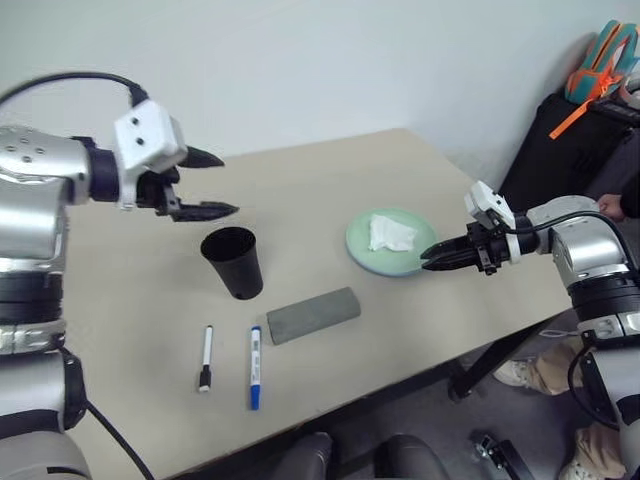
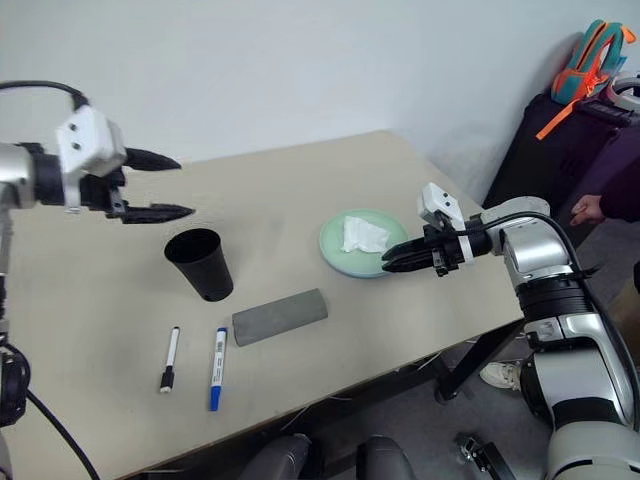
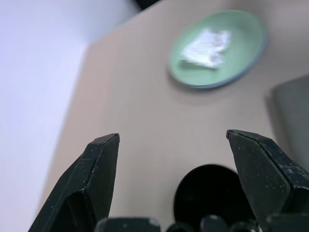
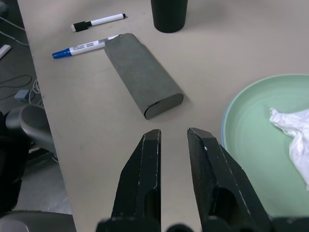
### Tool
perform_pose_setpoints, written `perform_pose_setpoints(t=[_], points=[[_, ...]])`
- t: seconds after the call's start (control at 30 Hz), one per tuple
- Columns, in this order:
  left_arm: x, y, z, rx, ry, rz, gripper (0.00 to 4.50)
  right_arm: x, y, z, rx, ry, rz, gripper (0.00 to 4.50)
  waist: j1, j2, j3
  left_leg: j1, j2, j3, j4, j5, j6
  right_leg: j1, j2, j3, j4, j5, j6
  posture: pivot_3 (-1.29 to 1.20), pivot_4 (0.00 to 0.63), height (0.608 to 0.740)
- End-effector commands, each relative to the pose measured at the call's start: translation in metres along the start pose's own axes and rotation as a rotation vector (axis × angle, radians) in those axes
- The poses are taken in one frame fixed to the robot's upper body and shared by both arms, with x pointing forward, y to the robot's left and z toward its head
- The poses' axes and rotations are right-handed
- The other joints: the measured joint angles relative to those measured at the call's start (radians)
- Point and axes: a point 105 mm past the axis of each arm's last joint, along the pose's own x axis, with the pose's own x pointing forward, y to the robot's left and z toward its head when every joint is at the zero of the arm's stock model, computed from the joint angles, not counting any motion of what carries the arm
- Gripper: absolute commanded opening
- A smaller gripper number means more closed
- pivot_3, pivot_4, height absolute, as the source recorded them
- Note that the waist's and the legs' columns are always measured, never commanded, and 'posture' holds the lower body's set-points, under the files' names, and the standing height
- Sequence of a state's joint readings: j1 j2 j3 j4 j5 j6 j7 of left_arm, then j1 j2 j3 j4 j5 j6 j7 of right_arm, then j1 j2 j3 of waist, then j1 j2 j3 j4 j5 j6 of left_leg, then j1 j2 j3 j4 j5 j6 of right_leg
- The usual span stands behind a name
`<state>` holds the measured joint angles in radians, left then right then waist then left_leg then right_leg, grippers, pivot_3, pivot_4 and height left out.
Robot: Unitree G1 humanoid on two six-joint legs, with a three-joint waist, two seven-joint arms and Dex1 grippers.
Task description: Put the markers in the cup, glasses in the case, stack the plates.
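The black cup stands upright left of the table's middle. My left gripper hangs open just above and behind it, holding nothing; its wrist view looks down on the cup's rim. Two markers lie near the front edge, one black-capped, one blue-capped. The grey case lies shut beside them; the glasses are out of view. A mint green plate shows a thin light blue edge under its rim. My right gripper hovers at the plate's right edge, fingers a narrow gap apart, nothing between them.
A crumpled white tissue lies on the green plate. Off the table's right side stand a black bag with an orange and teal item, and a person's hand. The table's front edge runs close to the markers.
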<state>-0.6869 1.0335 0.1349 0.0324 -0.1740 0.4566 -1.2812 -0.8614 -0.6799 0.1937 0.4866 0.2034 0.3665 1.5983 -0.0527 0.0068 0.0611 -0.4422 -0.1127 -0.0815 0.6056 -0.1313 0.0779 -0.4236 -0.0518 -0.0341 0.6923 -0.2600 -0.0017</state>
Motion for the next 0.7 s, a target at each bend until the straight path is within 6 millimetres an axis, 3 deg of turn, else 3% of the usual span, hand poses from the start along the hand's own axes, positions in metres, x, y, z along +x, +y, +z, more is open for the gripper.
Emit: perform_pose_setpoints(t=[0.03, 0.2, 0.33, 0.57, 0.7], points=[[-0.02, -0.007, -0.005, -0.083, 0.022, 0.135, 3.75, -0.003, 0.0, 0.013, -0.05, -0.013, 0.01, 0.94, 0.003, 0.001, 0.0, 0.001, 0.0, 0.0, -0.001, 0.0, 0.0, 0.001, 0.0, 0.001, 0.0, 0.0, 0.0, 0.0, 0.0, 0.735], [-0.036, -0.033, -0.04, -0.38, 0.127, 0.386, 3.75, -0.002, 0.0, 0.012, -0.046, -0.004, 0.02, 0.94, 0.011, 0.001, 0.001, 0.004, 0.0, -0.002, 0.0, 0.0, 0.0, 0.005, 0.001, 0.001, 0.0, 0.0, 0.0, 0.0, 0.0, 0.735], [-0.033, -0.067, -0.069, -0.604, 0.274, 0.505, 3.75, 0.0, 0.0, 0.012, -0.045, 0.001, 0.032, 0.94, 0.024, 0.001, 0.001, 0.013, 0.0, -0.002, 0.001, 0.0, 0.0, 0.016, 0.001, 0.0, 0.0, -0.001, -0.001, 0.0, 0.0, 0.735], [-0.007, -0.124, -0.107, -0.837, 0.474, 0.51, 3.75, 0.003, 0.002, 0.012, -0.043, 0.006, 0.055, 0.94, 0.033, 0.002, 0.0, 0.014, 0.0, -0.003, 0.0, -0.001, 0.0, 0.017, 0.0, -0.001, 0.001, -0.001, -0.001, 0.0, 0.0, 0.735], [0.01, -0.138, -0.112, -0.875, 0.497, 0.495, 3.75, 0.004, 0.004, 0.012, -0.044, 0.005, 0.066, 0.94, 0.033, 0.0, 0.0, 0.013, 0.0, -0.003, 0.0, -0.001, 0.0, 0.016, 0.0, -0.001, 0.001, 0.0, -0.001, 0.0, 0.0, 0.735]])
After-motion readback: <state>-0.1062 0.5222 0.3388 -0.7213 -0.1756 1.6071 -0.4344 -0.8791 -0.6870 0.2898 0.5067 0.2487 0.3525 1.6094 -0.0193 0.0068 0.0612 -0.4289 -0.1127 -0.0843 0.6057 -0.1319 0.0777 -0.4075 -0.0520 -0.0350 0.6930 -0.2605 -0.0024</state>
